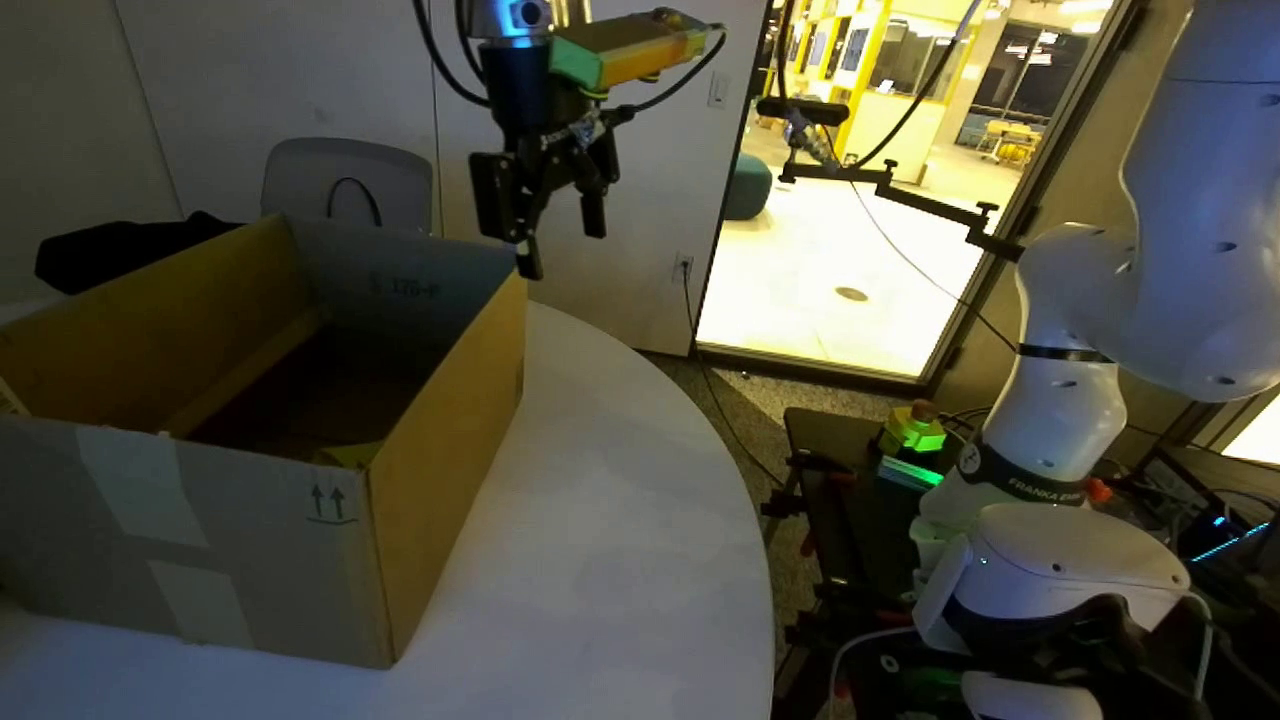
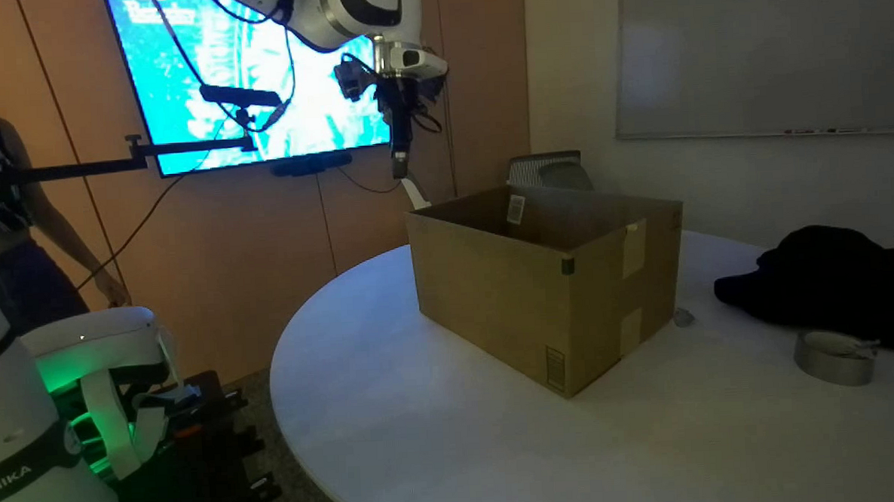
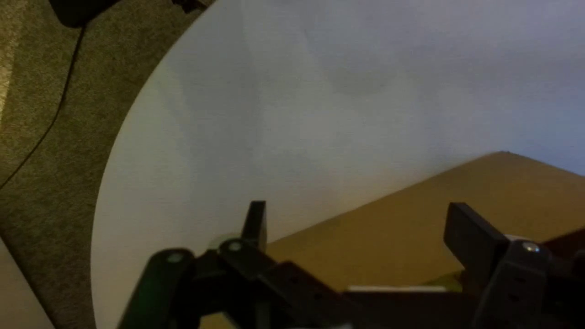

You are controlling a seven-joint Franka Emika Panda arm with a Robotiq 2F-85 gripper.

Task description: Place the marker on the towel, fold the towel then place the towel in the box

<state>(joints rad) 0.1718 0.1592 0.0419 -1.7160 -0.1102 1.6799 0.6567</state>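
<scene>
Cardboard box [image 1: 285, 545] stands open-topped on the round white desk [image 1: 630, 500]. Inside it, near the wall with the printed arrows [image 1: 337, 500], shows a patch of yellow, probably the towel [image 1: 350, 455], though the view in there is dim. The gripper [image 1: 560, 239] hangs higher than the box's rim, near one corner, its fingers [image 3: 473, 235] spread well apart. Beside the box lie a grey tape roll [image 2: 834, 362] and black fabric [image 2: 826, 287].

The open-topped brown cardboard box [image 1: 445, 450] stands upright below the pincer [image 1: 562, 238]; inside it, lower than the pincer too, a bit of the yellow towel [image 1: 352, 455] shows, the rest hidden.
</scene>
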